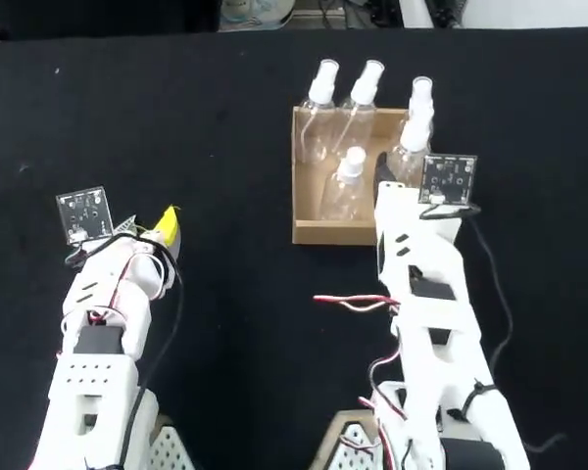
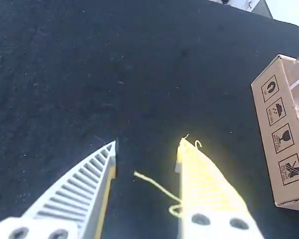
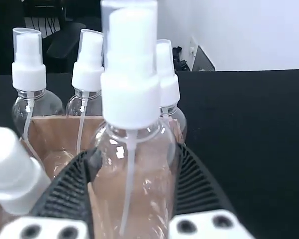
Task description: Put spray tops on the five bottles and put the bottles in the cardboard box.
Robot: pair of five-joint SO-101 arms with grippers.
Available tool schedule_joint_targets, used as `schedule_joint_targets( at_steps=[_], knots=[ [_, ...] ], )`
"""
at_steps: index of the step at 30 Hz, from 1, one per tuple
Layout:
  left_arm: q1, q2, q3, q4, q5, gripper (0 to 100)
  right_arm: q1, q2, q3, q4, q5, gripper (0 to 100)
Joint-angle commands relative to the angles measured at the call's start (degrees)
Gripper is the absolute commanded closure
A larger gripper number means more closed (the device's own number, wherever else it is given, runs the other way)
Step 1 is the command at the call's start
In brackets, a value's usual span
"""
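Observation:
The cardboard box (image 1: 306, 233) sits at the table's middle back with several clear bottles in it, each with a white spray top. Three stand along the far side (image 1: 323, 98) (image 1: 365, 96) (image 1: 421, 98), and one (image 1: 349, 182) is near the front. My right gripper (image 1: 397, 164) is at the box's right end, shut on a fifth bottle (image 1: 412, 142). In the right wrist view its black fingers (image 3: 70, 189) press both sides of that bottle (image 3: 132, 99), with the others (image 3: 29, 79) behind it. My left gripper (image 2: 147, 144) hangs open over bare black table, left of the box (image 2: 284, 134).
The table is covered in black cloth (image 1: 176, 117). Red and white wires (image 1: 353, 302) loop off the right arm near the box's front wall. Room clutter lies beyond the far table edge (image 1: 255, 12).

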Motion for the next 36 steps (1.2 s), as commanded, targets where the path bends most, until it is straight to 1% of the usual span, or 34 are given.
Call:
schedule_joint_targets(
  at_steps=[1, 22, 31, 36],
  knots=[
    [-0.2, -0.3, -0.6, -1.0, 0.5, 81, -0.2, -0.2, -4.0, -0.7, 0.4, 98.6],
    [-0.1, -0.4, 0.6, -1.1, 0.6, 81, -0.1, 0.3, -8.9, -0.7, 0.4, 98.6],
    [0.0, -0.7, 1.3, -1.3, 0.6, 81, 0.1, 11.1, -13.1, -0.7, 0.4, 98.6],
    [0.0, -0.8, 1.3, -1.3, 0.6, 81, 0.1, 14.3, -13.8, -0.7, 0.4, 98.6]
  ],
)
